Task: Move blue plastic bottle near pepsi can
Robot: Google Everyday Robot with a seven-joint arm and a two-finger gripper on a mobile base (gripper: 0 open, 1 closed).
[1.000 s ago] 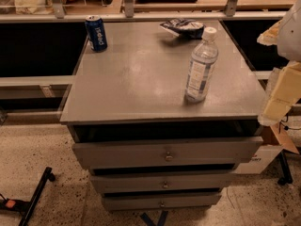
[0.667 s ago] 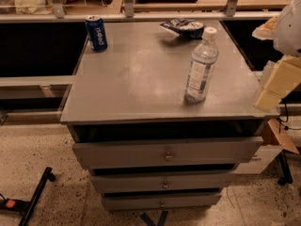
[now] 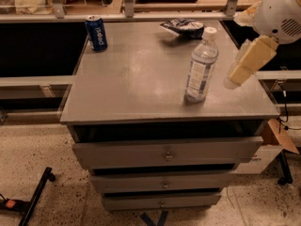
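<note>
Two fingers (image 3: 251, 60) of the gripper (image 3: 232, 81) hang apart and empty over the surface's (image 3: 131, 79) right edge. Just left of them the blue plastic bottle (image 3: 201, 65) stands upright, with the pepsi can (image 3: 96, 33) well beyond it, far left.

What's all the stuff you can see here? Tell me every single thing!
blue plastic bottle: one, clear with a white cap and a white-and-blue label, upright on the right of the tabletop
pepsi can: one, blue, upright at the back left corner of the tabletop
snack bag: one, dark blue and white, lying at the back of the tabletop
cabinet: one, grey, middle of the view
drawers: three, grey, stacked in the cabinet's front
cardboard box: one, brown, on the floor to the right
gripper: one, cream, in the air right of the bottle, not touching it
arm: one, white, top right corner
</note>
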